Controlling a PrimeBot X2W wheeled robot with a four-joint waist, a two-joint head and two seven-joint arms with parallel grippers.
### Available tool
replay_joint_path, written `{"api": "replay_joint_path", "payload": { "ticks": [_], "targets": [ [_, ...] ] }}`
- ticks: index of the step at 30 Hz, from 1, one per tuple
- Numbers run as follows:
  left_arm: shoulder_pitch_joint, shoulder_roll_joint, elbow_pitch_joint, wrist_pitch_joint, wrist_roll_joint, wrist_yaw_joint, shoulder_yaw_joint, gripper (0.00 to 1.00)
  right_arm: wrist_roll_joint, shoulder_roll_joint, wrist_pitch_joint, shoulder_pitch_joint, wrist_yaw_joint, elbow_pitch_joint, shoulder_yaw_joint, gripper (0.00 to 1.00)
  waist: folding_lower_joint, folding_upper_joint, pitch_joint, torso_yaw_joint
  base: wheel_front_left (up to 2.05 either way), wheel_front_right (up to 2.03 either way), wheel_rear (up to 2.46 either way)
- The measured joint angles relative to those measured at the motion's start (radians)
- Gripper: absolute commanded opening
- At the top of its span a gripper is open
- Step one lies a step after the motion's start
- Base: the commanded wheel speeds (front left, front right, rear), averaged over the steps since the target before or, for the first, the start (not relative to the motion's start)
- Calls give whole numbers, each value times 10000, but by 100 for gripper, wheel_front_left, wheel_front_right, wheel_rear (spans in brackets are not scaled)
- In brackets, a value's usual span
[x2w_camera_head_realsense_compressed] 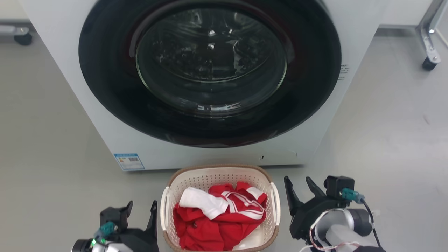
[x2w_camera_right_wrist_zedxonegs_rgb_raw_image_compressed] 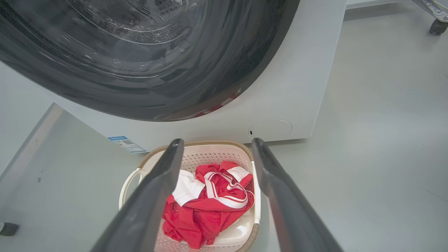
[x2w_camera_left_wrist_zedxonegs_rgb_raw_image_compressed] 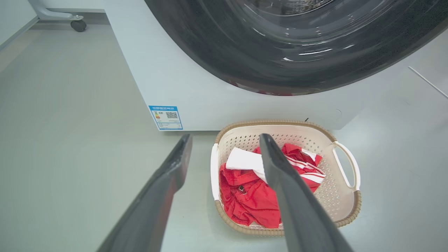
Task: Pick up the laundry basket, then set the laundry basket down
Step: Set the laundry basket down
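The laundry basket (x2w_camera_head_realsense_compressed: pixel 206 178) is cream-white and perforated with a brown woven rim, and it rests on the floor right before the washing machine (x2w_camera_head_realsense_compressed: pixel 56 52). Red and white clothes (x2w_camera_head_realsense_compressed: pixel 218 215) fill it. My left gripper (x2w_camera_head_realsense_compressed: pixel 141 209) hovers open just left of the basket's left handle (x2w_camera_head_realsense_compressed: pixel 163 206). To the right of the right handle (x2w_camera_head_realsense_compressed: pixel 276 206), my right gripper (x2w_camera_head_realsense_compressed: pixel 299 185) is open too. The left wrist view has the basket (x2w_camera_left_wrist_zedxonegs_rgb_raw_image_compressed: pixel 344 199) below my spread fingers (x2w_camera_left_wrist_zedxonegs_rgb_raw_image_compressed: pixel 280 175); the right wrist view looks onto the basket (x2w_camera_right_wrist_zedxonegs_rgb_raw_image_compressed: pixel 213 155) between its fingers (x2w_camera_right_wrist_zedxonegs_rgb_raw_image_compressed: pixel 164 171). Nothing is held.
The machine's dark round door (x2w_camera_head_realsense_compressed: pixel 210 70) is closed and looms just behind the basket. A blue label (x2w_camera_head_realsense_compressed: pixel 128 161) sits at its lower left corner. Caster legs stand at the far right (x2w_camera_head_realsense_compressed: pixel 428 63) and far left (x2w_camera_head_realsense_compressed: pixel 22 36). Grey floor lies on both sides.
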Motion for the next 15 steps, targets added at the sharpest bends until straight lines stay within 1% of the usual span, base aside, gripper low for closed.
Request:
{"api": "replay_joint_path", "payload": {
  "ticks": [6,12,15],
  "targets": [
    [1372,146,-1427,0,546,115,606,100,-798,-117,-2,1095,0,-1016,-719,100,1,1,-640,-204,0,0,0],
    [2628,173,-2771,-2,1193,119,1254,100,-1684,-267,-2,2397,0,-2011,-1659,100,1,2,-1149,-383,0,0,0],
    [3194,92,-3218,-2,1653,119,1889,100,-2140,-313,-2,3035,0,-2558,-2165,100,2,1,-1356,-437,0,0,0]
  ]
}}
